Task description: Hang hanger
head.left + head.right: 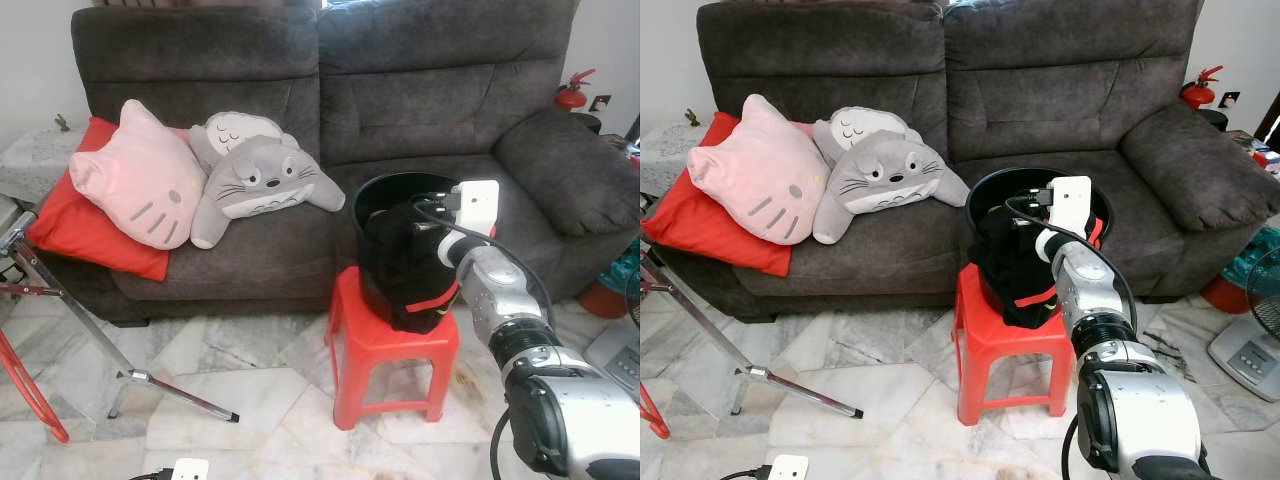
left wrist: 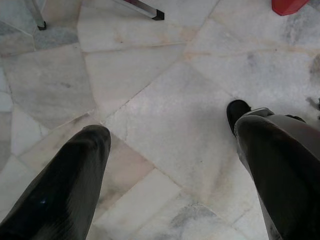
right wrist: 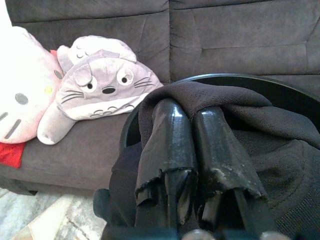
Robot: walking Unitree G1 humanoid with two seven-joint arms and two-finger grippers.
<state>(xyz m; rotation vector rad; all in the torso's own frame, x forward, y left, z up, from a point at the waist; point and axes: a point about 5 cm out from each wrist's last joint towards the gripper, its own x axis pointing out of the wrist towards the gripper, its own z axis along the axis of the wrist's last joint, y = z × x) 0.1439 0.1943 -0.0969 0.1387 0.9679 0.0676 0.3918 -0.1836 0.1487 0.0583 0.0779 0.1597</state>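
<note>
Right hand (image 3: 192, 117) pinches black garment (image 1: 405, 275) over bucket (image 1: 375, 195) on red stool (image 1: 390, 345), marble floor (image 1: 250, 390).

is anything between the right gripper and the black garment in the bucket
Nothing visible. The right gripper is already shut on the black garment, pinching a fold of it at the rim of the black bucket on the red stool.

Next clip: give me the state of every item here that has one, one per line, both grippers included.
Right gripper: jaws shut on the black garment.
Black garment: draped over the rim of the black bucket, pinched at its top fold.
Black bucket: upright on the red stool.
Red stool: upright on the floor.
Left gripper: open over the floor.
</note>
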